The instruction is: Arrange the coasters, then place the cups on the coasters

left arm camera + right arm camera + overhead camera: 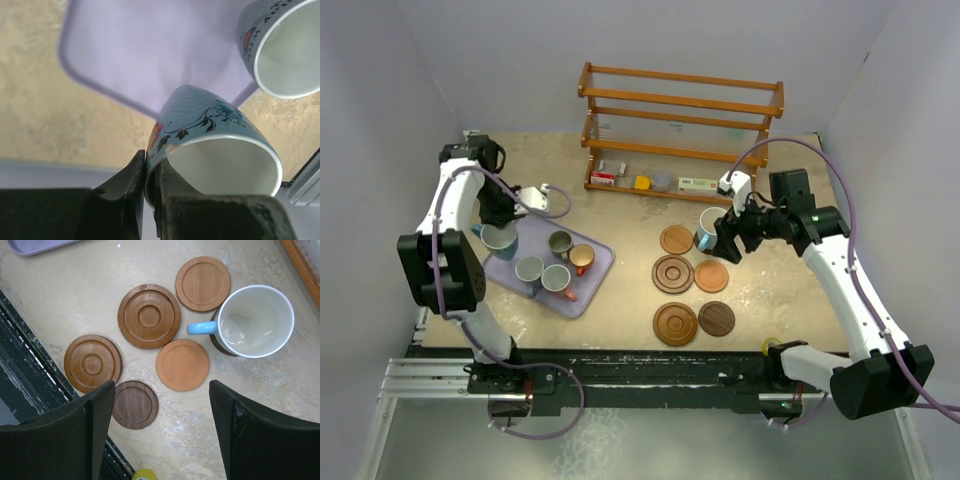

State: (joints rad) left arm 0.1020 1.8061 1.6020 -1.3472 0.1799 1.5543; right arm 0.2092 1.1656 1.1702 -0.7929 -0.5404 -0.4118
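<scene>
On the left side of the table, the left gripper [150, 167] is clamped on the rim of a floral pale blue cup [210, 125], with one finger inside its white interior and one outside. This cup is tilted at the far left corner of the lavender tray [534, 240]; whether it touches the tray cannot be told. Four more cups stand on the tray: a pale blue cup [529, 268], a second pale blue cup [556, 277], a grey-green cup [560, 241] and a copper-orange cup [582, 258]. At the back stands a wooden rack [680, 100].

Right of the tray, five coasters lie bare in a loose cluster: a near grooved coaster [92, 363], a dark brown coaster [135, 404], a far grooved coaster [149, 316], a light orange-brown coaster [182, 364] and a light brown coaster [202, 283]. A blue-handled cup [256, 320] sits on a sixth, dark coaster [216, 342]. The right gripper [161, 386] hovers above this cluster, jaws spread wide and holding nothing.
</scene>
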